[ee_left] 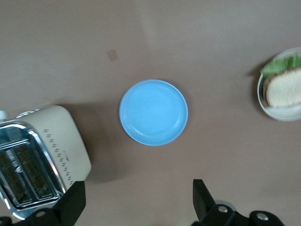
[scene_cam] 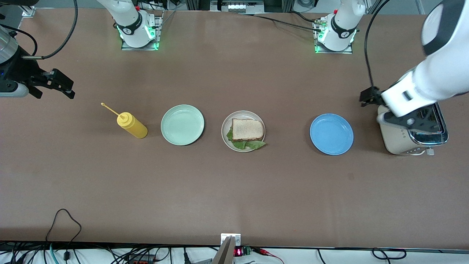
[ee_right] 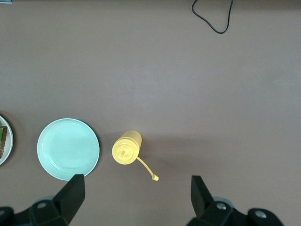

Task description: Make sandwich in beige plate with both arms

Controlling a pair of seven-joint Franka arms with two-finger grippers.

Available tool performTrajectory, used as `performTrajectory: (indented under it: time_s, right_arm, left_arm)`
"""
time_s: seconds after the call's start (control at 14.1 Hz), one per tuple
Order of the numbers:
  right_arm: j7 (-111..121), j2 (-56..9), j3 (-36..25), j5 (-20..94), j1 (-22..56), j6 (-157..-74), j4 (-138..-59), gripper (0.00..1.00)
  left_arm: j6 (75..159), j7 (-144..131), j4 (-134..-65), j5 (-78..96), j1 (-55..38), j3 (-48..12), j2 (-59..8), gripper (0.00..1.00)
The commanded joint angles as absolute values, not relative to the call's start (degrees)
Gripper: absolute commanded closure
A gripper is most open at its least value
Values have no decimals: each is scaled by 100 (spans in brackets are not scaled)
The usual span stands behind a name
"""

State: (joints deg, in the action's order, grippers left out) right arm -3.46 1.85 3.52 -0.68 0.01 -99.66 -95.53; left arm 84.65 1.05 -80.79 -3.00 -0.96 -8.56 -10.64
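The sandwich (scene_cam: 248, 129) lies on the beige plate (scene_cam: 224, 132) at the middle of the table, a ruffled green lettuce leaf (scene_cam: 246, 145) sticking out under the top bread slice. The left wrist view catches the sandwich (ee_left: 284, 87) and the beige plate (ee_left: 282, 113) at its edge. My left gripper (scene_cam: 377, 106) (ee_left: 138, 202) hangs open and holds nothing, over the table beside the toaster. At the right arm's end of the table, my right gripper (scene_cam: 55, 93) (ee_right: 136, 200) is also open and holds nothing, over bare table near the mustard bottle.
A blue plate (scene_cam: 331, 134) (ee_left: 153, 112) sits between the sandwich and a cream toaster (scene_cam: 410, 135) (ee_left: 42, 160). A mint-green plate (scene_cam: 182, 124) (ee_right: 68, 148) and a yellow mustard bottle (scene_cam: 132, 125) (ee_right: 127, 147), cap off on its strap, stand toward the right arm's end.
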Motion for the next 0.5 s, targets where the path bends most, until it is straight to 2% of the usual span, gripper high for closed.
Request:
performTrajectory:
  time_s: [0.0,0.14,0.43]
  right_arm:
    - [-246,123,422,-18,-97,-9730,-9396,0]
    - [-237,132,422,-18,-97,-9677,-9396,0]
    - [-237,132,422,-18,-97,-9668,-9396,0]
  left_arm:
    - [9243,-44,-9418,-193,-193,-581,216,0]
    - [9413,-18,-9859,-202,-167,-502,413,0]
    - [9387,79,-9835,-176,-150,-501,369,0]
